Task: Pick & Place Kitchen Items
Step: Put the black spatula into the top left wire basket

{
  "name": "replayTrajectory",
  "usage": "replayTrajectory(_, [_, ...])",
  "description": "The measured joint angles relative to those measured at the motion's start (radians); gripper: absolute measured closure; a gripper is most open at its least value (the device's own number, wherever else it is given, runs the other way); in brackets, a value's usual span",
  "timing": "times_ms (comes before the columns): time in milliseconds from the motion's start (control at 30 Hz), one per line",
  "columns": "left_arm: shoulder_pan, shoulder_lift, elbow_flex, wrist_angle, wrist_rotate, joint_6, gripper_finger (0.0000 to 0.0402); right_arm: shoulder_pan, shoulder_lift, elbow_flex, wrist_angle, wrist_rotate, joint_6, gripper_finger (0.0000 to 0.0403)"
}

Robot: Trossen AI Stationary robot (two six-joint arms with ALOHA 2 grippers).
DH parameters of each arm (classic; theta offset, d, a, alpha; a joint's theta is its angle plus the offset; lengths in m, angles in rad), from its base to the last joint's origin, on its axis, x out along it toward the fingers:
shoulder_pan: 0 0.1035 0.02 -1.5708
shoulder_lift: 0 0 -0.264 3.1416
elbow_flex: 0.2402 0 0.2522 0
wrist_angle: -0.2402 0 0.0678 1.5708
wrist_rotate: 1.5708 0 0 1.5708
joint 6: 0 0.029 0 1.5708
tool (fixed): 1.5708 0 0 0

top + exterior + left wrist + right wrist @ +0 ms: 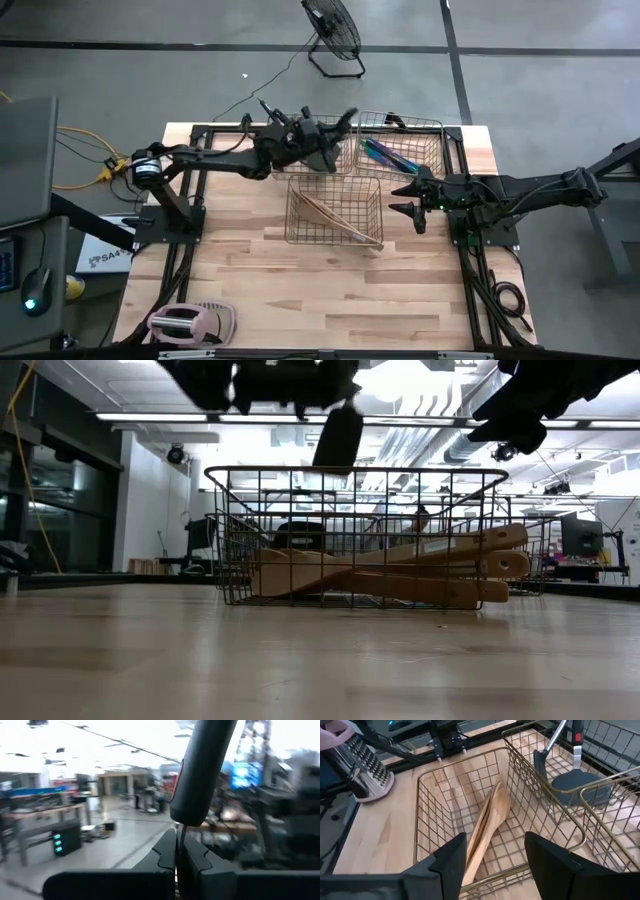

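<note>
My left gripper (335,135) reaches over the far baskets, shut on a black utensil (349,119) whose thick dark handle with a red mark (202,770) rises past the fingers. In the low view the utensil (338,438) hangs high above the baskets. Pale wooden utensils (335,220) lie slanted in the middle wire basket (290,210), resting on its floor. Black spatulas (580,782) lie in a far basket. Thin iridescent pieces (385,155) lie in the far right basket. My right gripper (408,197) waits open, just right of the middle basket, with nothing between its fingers. My left gripper pinches a thin part of the black utensil (180,831) between its two fingertips, right below the thick handle. The utensil sticks out beyond the fingers toward the far right and is lifted clear of the baskets and the table.
A pink-and-white grater (190,322) lies at the near left corner. Three copper wire baskets (440,140) crowd the far middle of the table. Bare wood (300,290) stretches between the middle basket and the near edge. A fan (335,35) stands on the floor beyond the table.
</note>
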Motion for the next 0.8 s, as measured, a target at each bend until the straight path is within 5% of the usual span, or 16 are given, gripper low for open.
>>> replayTrajectory(233, [0.041,0.060,-0.144,0.302,-0.169,-0.170,0.0402,0.000,0.000,0.000,-0.007,0.002,0.005,0.0210])
replayTrajectory(500, [0.042,0.121,-0.177,0.417,-0.408,-0.336,0.0401,0.000,0.000,0.000,-0.004,0.047,0.005,0.0210])
replayTrajectory(800, [0.042,0.188,-0.177,0.351,-0.719,-0.897,0.0401,0.000,0.000,0.000,0.012,0.049,0.005,0.0210])
